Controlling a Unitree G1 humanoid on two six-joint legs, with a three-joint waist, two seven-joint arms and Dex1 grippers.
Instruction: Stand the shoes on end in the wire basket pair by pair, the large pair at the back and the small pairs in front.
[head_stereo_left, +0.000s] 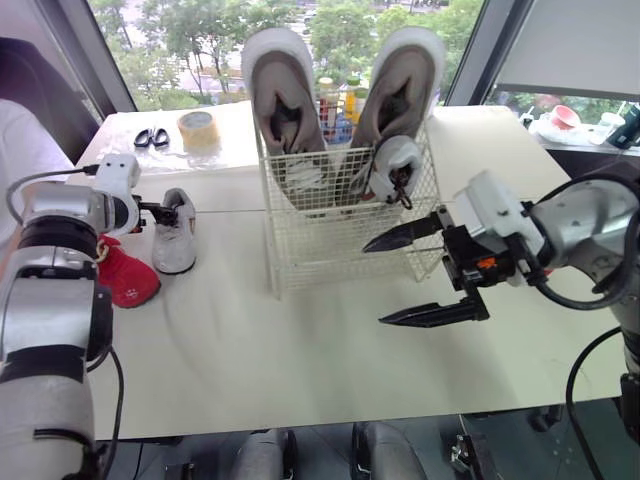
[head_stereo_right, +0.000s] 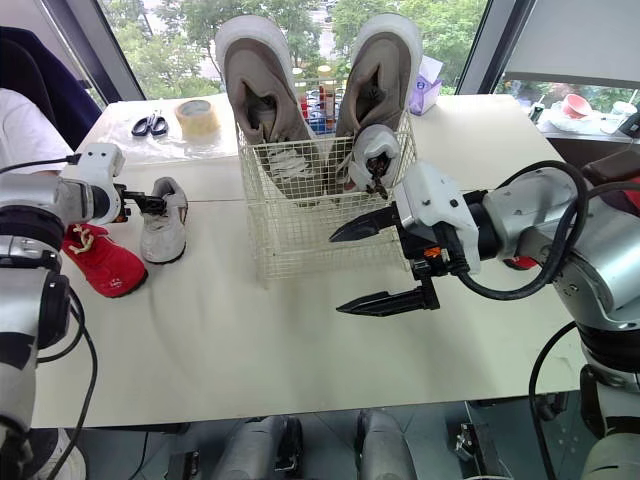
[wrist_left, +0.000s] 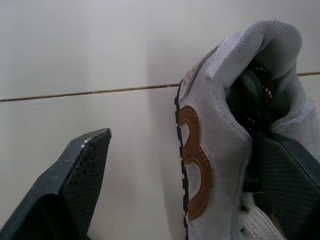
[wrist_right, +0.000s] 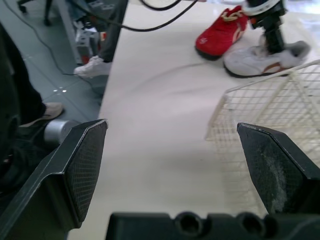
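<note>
The white wire basket (head_stereo_left: 300, 250) stands mid-table. Two large grey shoes (head_stereo_left: 283, 95) stand on end at its back. A small white shoe (head_stereo_left: 392, 170) stands in its front right. On the table to the left lie a small white shoe (head_stereo_left: 175, 235) and a red shoe (head_stereo_left: 125, 275). My left gripper (head_stereo_left: 160, 212) is open at the white shoe's heel. One finger (wrist_left: 285, 180) is inside the collar and the other stands apart outside. My right gripper (head_stereo_left: 374, 283) hangs open, holding nothing, by the basket's front right corner.
Scissors (head_stereo_left: 151, 137) and a roll of tape (head_stereo_left: 199, 130) lie at the table's back left. A person's white sleeve (head_stereo_left: 20, 140) shows at the far left. Bottles stand behind the basket. Cups and clutter (head_stereo_left: 565, 118) sit at the back right.
</note>
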